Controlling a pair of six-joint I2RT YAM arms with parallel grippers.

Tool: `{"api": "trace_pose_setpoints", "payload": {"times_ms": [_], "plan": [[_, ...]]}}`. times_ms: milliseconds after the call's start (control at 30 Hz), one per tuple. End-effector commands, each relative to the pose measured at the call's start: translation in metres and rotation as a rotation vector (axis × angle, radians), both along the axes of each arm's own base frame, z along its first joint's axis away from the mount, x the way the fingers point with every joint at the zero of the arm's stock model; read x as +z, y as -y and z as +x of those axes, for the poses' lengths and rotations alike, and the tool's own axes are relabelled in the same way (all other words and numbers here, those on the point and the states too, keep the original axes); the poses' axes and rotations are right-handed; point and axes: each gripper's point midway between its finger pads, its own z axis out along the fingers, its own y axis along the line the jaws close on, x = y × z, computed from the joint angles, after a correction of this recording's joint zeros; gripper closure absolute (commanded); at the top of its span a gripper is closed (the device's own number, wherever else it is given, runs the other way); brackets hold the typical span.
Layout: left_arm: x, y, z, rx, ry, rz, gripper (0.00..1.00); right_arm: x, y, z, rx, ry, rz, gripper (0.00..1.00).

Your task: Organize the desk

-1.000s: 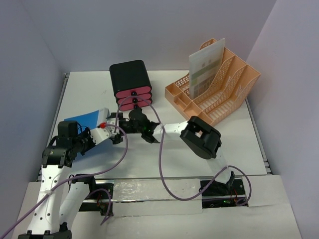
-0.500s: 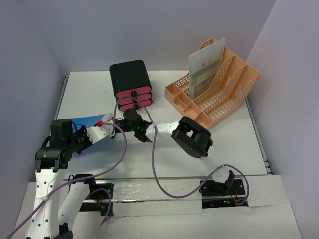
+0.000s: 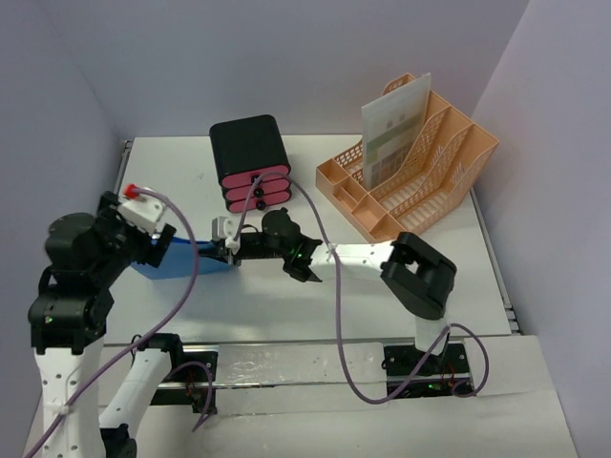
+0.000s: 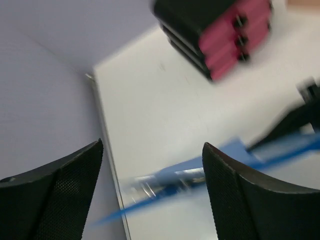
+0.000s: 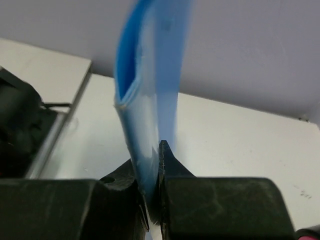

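right gripper point(image 5: 151, 167): black, clamped tight on the bottom edge of the blue folder point(image 5: 150, 75)
blue folder: thin, standing on edge, blurred, running up out of frame
desk point(image 5: 240, 140): white, behind the folder
wall point(image 5: 250, 50): lilac, beyond the desk's far edge
left edge: dark blurred shape point(image 5: 20, 125), not identifiable

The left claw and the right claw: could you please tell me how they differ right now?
The left claw stands wide open; the right claw is shut. The left claw grips nothing; the right claw pinches the blue folder by its edge. Both have black fingers and sit by that folder, over the desk.
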Motion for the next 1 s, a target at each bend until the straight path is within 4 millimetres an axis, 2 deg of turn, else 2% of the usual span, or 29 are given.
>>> {"api": "trace_pose_setpoints", "payload": {"times_ms": [0, 100, 200, 233, 267, 300, 400, 433, 533, 600, 633, 667, 733, 800, 867, 900, 967], "plan": [[0.117, -0.018, 0.005, 0.204, 0.341, -0.237, 0.1, 0.052, 0.021, -0.02, -0.024, -0.186, 0.072, 1.0], [0.157, -0.037, -0.001, 0.31, 0.473, -0.288, 0.03, 0.069, 0.036, -0.018, -0.084, -0.227, 0.101, 1.0], [0.176, -0.059, -0.004, 0.433, 0.563, -0.301, 0.01, 0.091, 0.054, -0.017, -0.138, -0.238, 0.132, 1.0], [0.177, -0.06, -0.004, 0.437, 0.565, -0.3, 0.01, 0.093, 0.055, -0.015, -0.154, -0.239, 0.138, 1.0], [0.178, -0.066, -0.004, 0.467, 0.581, -0.285, 0.01, 0.112, 0.067, -0.017, -0.171, -0.231, 0.17, 1.0], [0.176, -0.067, -0.002, 0.476, 0.578, -0.283, 0.01, 0.111, 0.068, -0.015, -0.184, -0.235, 0.165, 1.0], [0.163, -0.069, 0.003, 0.486, 0.56, -0.259, 0.01, 0.137, 0.086, -0.017, -0.214, -0.228, 0.203, 1.0], [0.154, -0.07, 0.007, 0.492, 0.544, -0.245, 0.01, 0.152, 0.096, -0.018, -0.234, -0.222, 0.23, 1.0], [0.146, -0.076, 0.01, 0.526, 0.542, -0.225, 0.01, 0.175, 0.114, -0.017, -0.271, -0.208, 0.267, 1.0], [0.143, -0.082, 0.012, 0.562, 0.548, -0.213, 0.01, 0.197, 0.137, -0.006, -0.363, -0.195, 0.295, 1.0], [0.142, -0.083, 0.013, 0.567, 0.548, -0.211, 0.01, 0.2, 0.146, 0.0, -0.415, -0.199, 0.302, 1.0], [0.144, -0.085, 0.012, 0.581, 0.556, -0.212, 0.01, 0.209, 0.161, 0.011, -0.495, -0.207, 0.326, 1.0], [0.145, -0.086, 0.013, 0.587, 0.56, -0.219, 0.01, 0.23, 0.189, 0.021, -0.592, -0.22, 0.396, 1.0], [0.145, -0.084, 0.014, 0.581, 0.558, -0.228, 0.01, 0.247, 0.226, 0.036, -0.753, -0.24, 0.477, 1.0], [0.142, -0.084, 0.017, 0.581, 0.553, -0.234, 0.01, 0.268, 0.256, 0.038, -0.835, -0.232, 0.549, 1.0], [0.14, -0.084, 0.019, 0.582, 0.55, -0.237, 0.01, 0.271, 0.264, 0.041, -0.877, -0.229, 0.563, 1.0], [0.131, -0.084, 0.026, 0.589, 0.536, -0.241, 0.01, 0.286, 0.303, 0.05, -1.033, -0.222, 0.63, 1.0]]}}
